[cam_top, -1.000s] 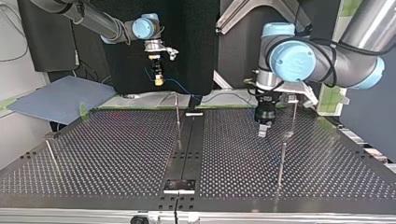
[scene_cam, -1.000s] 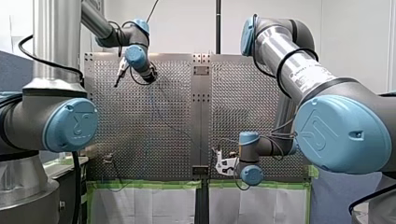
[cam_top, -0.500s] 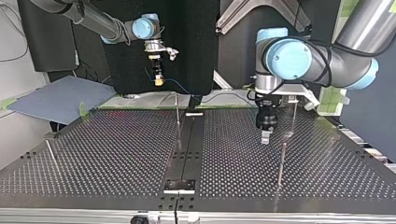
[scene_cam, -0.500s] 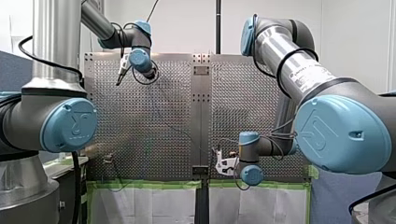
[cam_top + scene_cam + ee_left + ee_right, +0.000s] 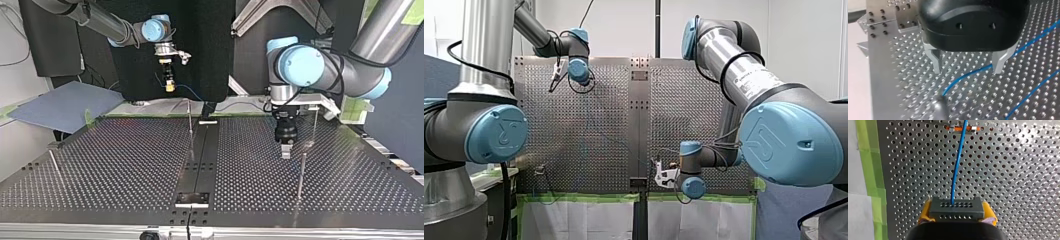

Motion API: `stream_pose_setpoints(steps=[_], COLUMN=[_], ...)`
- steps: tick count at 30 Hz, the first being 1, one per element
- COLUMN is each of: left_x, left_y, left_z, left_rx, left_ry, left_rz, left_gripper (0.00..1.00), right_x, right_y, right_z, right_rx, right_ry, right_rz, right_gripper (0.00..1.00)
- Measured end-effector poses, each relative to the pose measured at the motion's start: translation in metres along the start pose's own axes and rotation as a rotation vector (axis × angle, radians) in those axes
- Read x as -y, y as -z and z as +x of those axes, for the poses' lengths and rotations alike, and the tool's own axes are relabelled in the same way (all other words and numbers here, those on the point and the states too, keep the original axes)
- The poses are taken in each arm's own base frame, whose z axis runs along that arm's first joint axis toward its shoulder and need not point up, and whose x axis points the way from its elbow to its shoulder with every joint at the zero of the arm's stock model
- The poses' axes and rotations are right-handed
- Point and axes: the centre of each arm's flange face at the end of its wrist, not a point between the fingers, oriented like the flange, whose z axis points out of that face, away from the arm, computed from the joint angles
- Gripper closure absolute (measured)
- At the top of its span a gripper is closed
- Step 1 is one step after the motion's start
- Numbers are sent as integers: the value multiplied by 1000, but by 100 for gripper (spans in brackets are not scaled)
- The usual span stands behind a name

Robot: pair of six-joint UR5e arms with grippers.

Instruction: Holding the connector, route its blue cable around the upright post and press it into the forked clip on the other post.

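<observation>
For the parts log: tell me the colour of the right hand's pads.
Yellow pads, clearest in the right wrist view.

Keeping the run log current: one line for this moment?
right gripper: shut on connector | left gripper: open, above blue cable on table

Perforated table (image 5: 125, 165) before me; green tape (image 5: 579, 198) along one edge; grey-blue sheet (image 5: 65, 104) beside it, top view's left.
</observation>
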Motion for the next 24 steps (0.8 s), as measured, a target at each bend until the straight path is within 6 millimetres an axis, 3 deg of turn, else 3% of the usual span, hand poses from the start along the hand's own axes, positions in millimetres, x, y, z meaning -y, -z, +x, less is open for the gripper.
stream_pose_setpoints(steps=[24], left_x=[9], left_y=[-14], left_z=[-12], left_rx=[133], left_ry=[20], left_rz=[-89], left_gripper=[0], right_x=[0], right_y=[0], right_z=[0], right_rx=[-1], right_ry=[0], right_rz=[0], right_gripper=[100])
